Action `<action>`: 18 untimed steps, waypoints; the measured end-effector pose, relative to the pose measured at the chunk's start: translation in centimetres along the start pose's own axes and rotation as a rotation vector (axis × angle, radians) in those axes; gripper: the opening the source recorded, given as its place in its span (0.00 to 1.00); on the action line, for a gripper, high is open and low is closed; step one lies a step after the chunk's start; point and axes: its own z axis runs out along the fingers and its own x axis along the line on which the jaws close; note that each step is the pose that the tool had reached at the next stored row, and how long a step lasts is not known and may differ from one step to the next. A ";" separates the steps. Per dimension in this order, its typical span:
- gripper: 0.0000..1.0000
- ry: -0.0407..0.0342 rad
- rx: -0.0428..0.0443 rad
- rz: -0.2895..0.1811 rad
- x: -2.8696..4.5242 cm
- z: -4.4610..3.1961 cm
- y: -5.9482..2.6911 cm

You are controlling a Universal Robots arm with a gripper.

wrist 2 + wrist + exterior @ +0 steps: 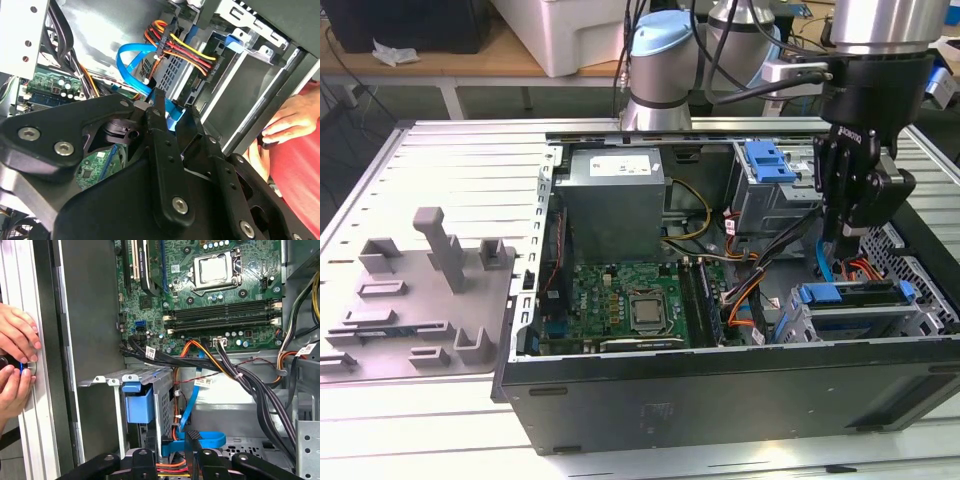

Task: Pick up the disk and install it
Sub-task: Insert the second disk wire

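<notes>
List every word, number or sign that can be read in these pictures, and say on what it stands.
No text here can be read with certainty.
Print on the power supply label: too small to read.
Print on the cable tags: too small to read.
Print on the board sticker: blurred.

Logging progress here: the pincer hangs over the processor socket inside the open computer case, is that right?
No. In the exterior view the pincer hangs inside the open computer case, but over the drive cage at the exterior view's right, not over the processor socket on the green board.
</notes>
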 end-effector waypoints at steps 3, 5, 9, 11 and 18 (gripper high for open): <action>0.36 -0.0002 0.0010 0.000 -0.03 0.01 0.02; 0.35 0.0001 0.0012 0.000 -0.04 0.00 0.03; 0.16 -0.0001 0.0013 0.000 -0.06 0.01 0.03; 0.16 0.0000 0.0013 0.000 -0.06 0.00 0.03; 0.16 -0.0001 0.0013 0.000 -0.09 0.00 0.03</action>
